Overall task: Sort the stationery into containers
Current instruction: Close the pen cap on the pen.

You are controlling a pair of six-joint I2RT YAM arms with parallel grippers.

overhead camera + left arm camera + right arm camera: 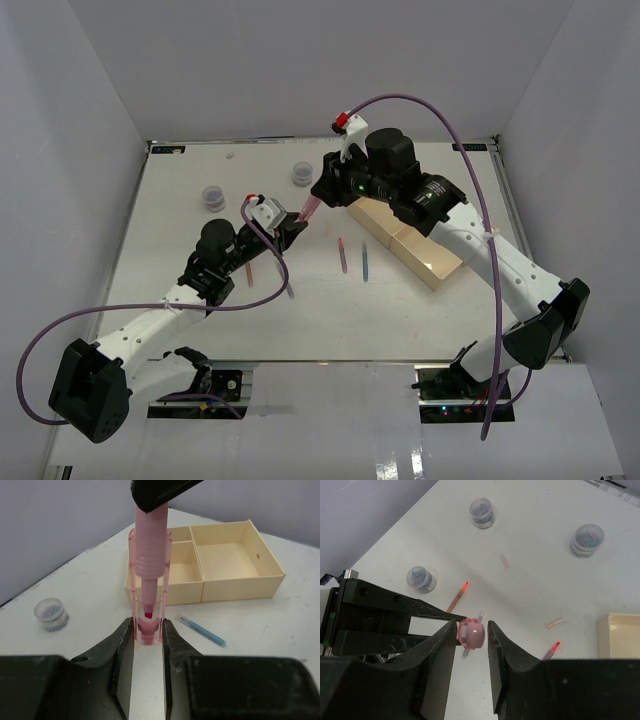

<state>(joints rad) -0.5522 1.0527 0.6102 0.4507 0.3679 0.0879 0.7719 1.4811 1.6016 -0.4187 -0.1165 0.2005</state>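
Observation:
A pink marker (308,210) with a clear pink cap is held in the air between both arms. My left gripper (148,632) is shut on the cap end of the marker (150,565). My right gripper (471,626) straddles the other end of the marker (474,635); its jaws stand apart, with a gap on the right side. The left gripper's fingers (395,602) show behind it. The beige three-compartment tray (425,262) lies under my right arm and shows empty in the left wrist view (240,587).
Grey tubs stand at the back (213,197) (301,174), one in the left wrist view (51,614). Loose pens lie mid-table (343,255) (365,260) (249,270). A blue pen (202,630) lies near the tray. White walls enclose the table.

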